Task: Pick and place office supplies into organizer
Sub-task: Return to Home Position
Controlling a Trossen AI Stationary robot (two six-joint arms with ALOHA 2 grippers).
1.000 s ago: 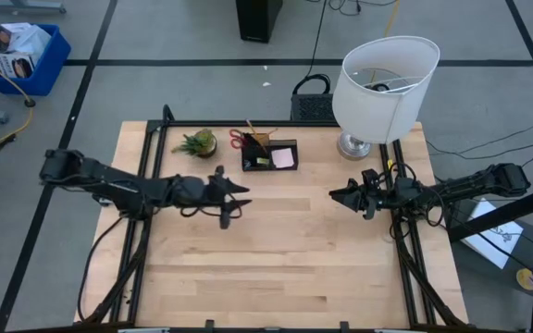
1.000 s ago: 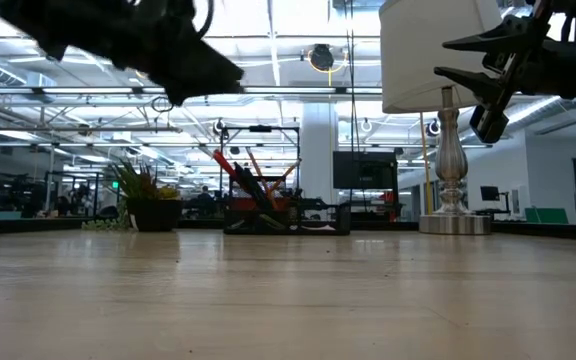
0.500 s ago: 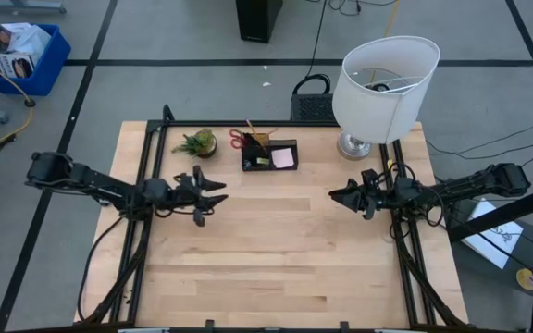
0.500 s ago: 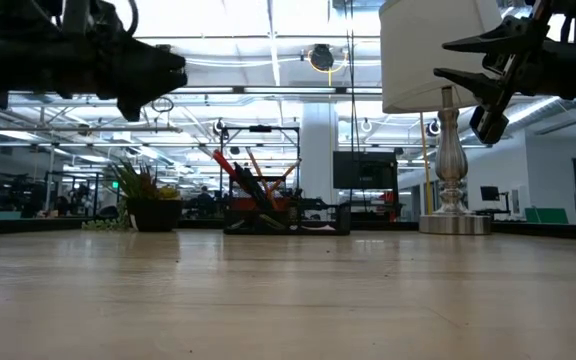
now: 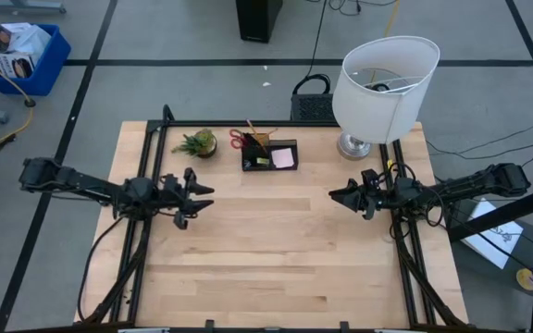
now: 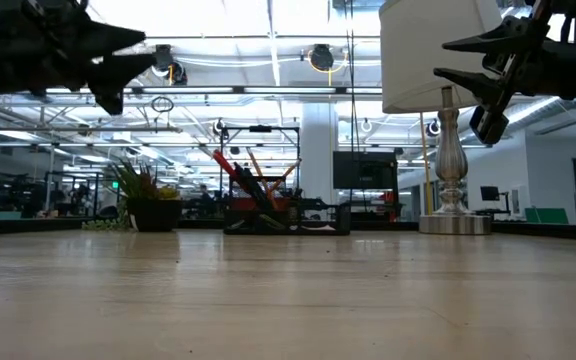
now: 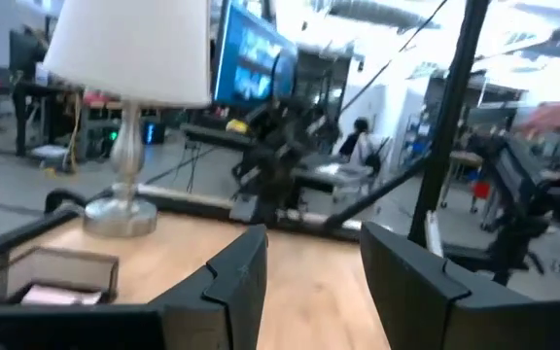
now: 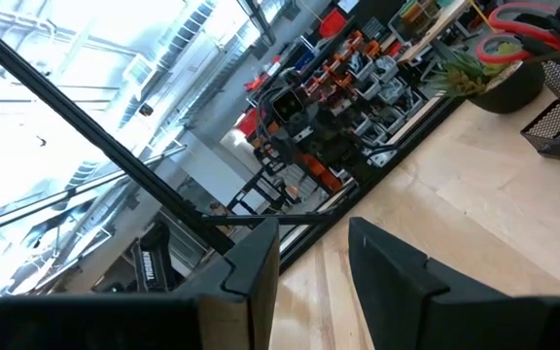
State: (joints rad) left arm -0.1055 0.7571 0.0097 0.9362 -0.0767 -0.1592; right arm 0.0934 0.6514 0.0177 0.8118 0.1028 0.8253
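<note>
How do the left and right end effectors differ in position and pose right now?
The left end effector hangs left of centre, near the plant; the right end effector hangs right of centre, by the lamp. The left end effector points rightward, the right end effector leftward. Both are open, empty, and clear of the organizer.

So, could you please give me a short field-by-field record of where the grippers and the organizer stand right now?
left gripper: open, empty, over the table's left side
right gripper: open, empty, over the table's right side, near the lamp
organizer: far edge of table, between plant and lamp
in organizer: red-handled scissors, orange pencil, pink sticky-note pad
</note>
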